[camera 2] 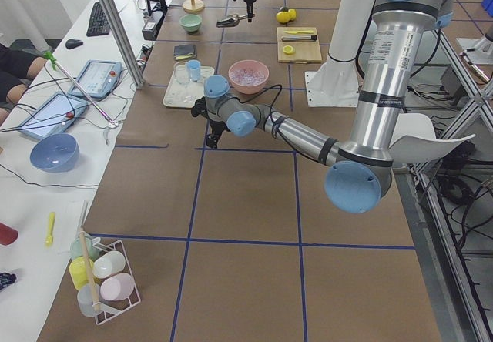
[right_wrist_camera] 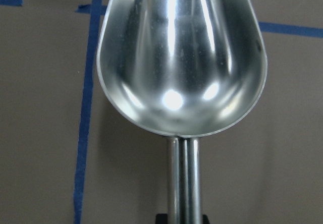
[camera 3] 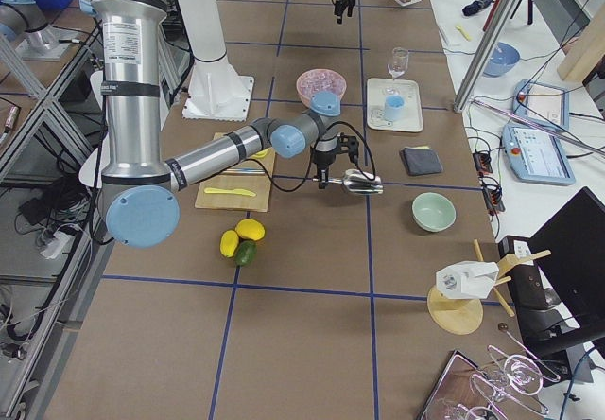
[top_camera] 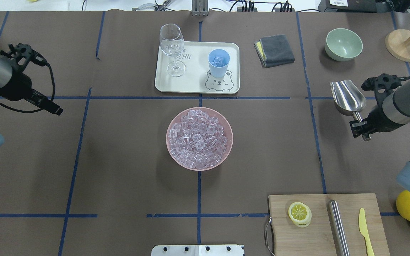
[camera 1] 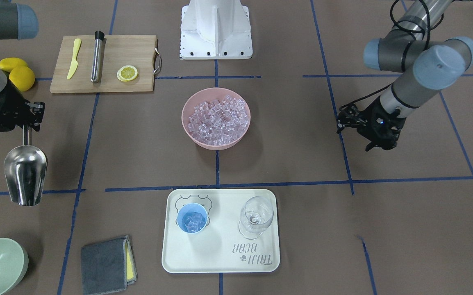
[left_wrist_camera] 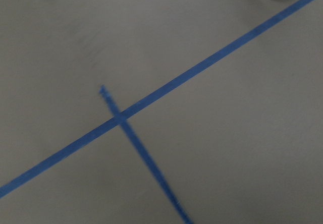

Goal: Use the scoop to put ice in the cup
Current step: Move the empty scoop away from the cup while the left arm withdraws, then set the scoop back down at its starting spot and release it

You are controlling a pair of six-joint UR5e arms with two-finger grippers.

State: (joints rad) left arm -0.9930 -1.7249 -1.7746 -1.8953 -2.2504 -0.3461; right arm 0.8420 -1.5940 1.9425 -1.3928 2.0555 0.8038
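Steel handle of the scoop (right_wrist_camera: 181,57) disappears into the right gripper (top_camera: 360,125).

Cup (top_camera: 219,67) light blue. Ice (top_camera: 198,138) clear, bowl (camera 1: 216,145) pink. Scoop (top_camera: 348,96) shiny silver. Worktop (top_camera: 119,160) brown, blue tape grid (top_camera: 137,97). Tray (top_camera: 194,57) cream, grey bear print, lettering.
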